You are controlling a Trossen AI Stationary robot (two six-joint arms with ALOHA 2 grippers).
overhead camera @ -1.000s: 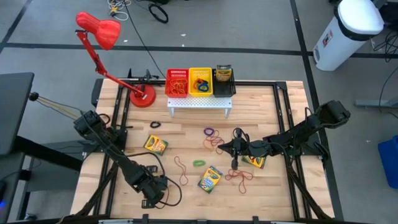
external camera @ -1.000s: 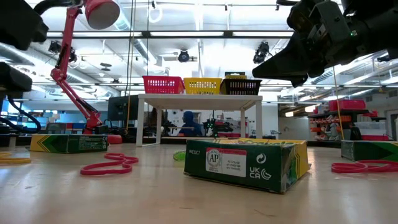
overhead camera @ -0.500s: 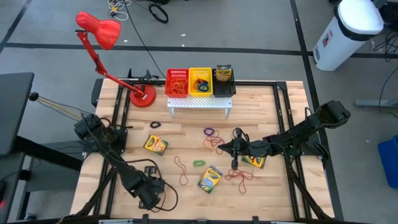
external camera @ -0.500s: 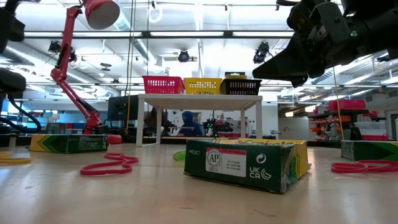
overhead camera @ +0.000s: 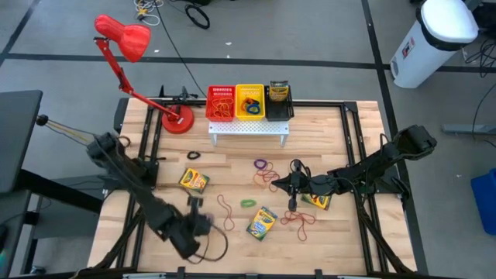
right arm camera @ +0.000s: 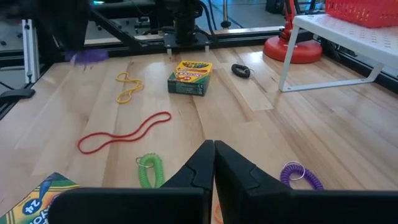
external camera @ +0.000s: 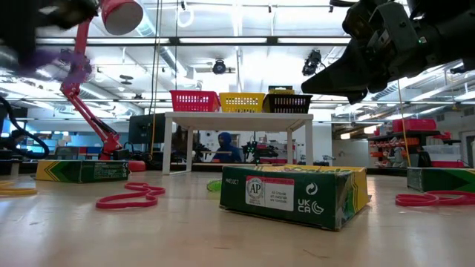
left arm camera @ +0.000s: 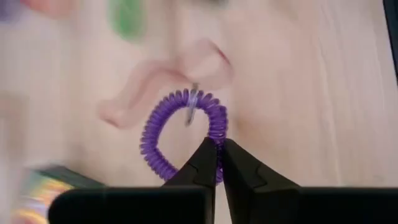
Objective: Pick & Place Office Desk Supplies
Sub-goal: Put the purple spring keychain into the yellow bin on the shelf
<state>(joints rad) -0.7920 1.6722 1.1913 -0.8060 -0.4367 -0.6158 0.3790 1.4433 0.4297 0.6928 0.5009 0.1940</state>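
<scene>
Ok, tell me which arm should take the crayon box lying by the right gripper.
Right. The right gripper sits next to that crayon box, fingers shut on nothing. The left gripper is across the table, already shut on a purple coil band.

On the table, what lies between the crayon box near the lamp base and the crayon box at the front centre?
In the high view, a red rubber band lies between the crayon box near the lamp and the front box.

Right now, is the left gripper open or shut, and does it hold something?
Shut. In the left wrist view the left gripper has its fingertips pressed together on a purple coil band, which hangs above the blurred table.
</scene>
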